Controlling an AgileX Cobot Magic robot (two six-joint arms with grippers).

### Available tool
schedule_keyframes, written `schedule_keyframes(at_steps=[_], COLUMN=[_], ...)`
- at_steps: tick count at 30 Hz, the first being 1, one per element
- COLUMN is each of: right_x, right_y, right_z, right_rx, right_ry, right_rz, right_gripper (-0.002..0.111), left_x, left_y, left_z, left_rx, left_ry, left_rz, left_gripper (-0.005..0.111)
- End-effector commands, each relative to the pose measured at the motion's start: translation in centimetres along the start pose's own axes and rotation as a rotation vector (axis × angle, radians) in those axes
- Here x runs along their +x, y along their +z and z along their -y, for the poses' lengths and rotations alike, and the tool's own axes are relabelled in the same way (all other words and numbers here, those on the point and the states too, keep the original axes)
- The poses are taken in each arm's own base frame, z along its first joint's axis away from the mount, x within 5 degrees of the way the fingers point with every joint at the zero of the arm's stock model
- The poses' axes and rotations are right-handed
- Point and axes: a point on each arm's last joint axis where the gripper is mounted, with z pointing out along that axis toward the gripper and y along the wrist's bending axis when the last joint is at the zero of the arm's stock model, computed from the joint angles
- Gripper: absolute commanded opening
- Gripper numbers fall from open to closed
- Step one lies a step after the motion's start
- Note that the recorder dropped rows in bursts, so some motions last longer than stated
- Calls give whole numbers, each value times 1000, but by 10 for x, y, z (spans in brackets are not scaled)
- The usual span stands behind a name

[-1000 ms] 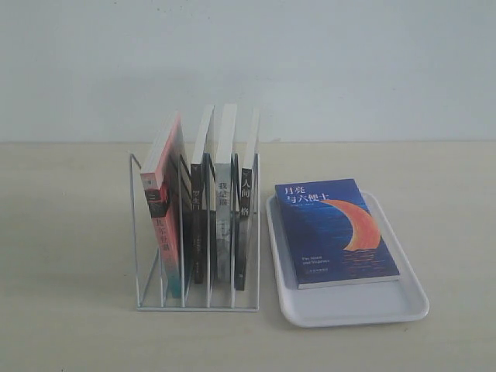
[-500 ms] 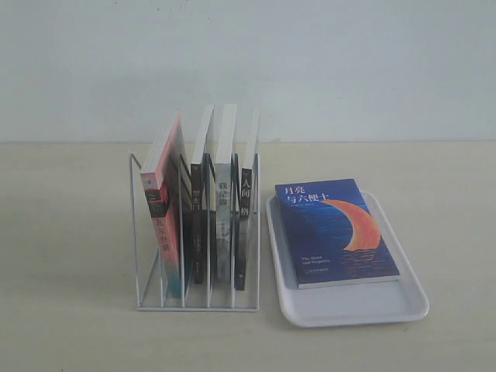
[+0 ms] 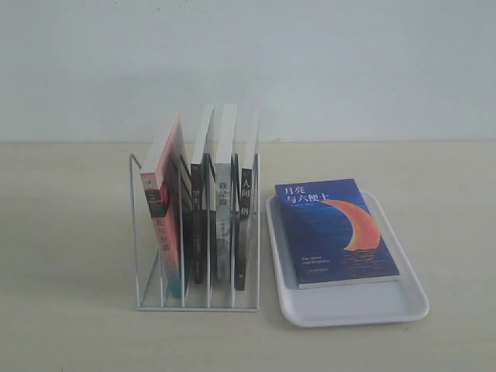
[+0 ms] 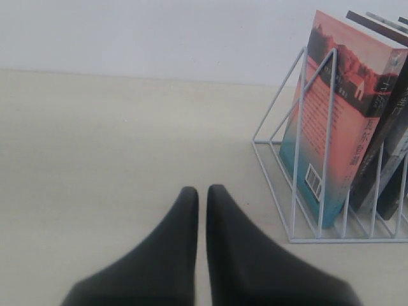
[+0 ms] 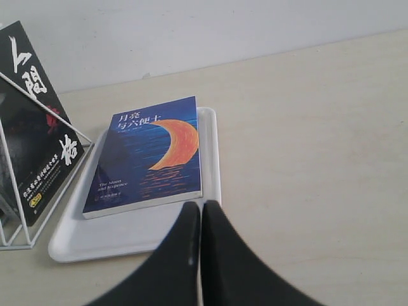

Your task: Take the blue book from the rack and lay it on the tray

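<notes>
The blue book [image 3: 337,232] lies flat, cover up, in the tray [image 3: 349,304], just right of the rack [image 3: 135,232]; its far edge may overhang the rim. Left gripper [image 4: 202,194] and right gripper [image 5: 199,207] are both clenched on nothing (placing looks done), so lift away without nudging the tray.

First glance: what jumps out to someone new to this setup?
The blue book, orange crescent on its cover, lies flat on the white tray, right of the wire rack in the exterior view. The rack holds four upright books, a pink-red book leftmost. The left claw and right claw are shut, holding nothing.
</notes>
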Motion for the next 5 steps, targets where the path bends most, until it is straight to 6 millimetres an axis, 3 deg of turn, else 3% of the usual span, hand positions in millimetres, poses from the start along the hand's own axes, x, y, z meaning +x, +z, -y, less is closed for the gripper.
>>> schedule_keyframes(at_steps=[1,5], right_x=[-1,-1], right_y=[0,0], right_z=[0,0], right_rx=[1,1], right_ry=[-6,-6], right_rz=[15,15], right_gripper=[0,0], left_x=[1,1], left_y=[0,0], left_z=[0,0], left_rx=[-2,-2], left_ry=[7,7], left_rz=[-1,-1], left_gripper=[4,4])
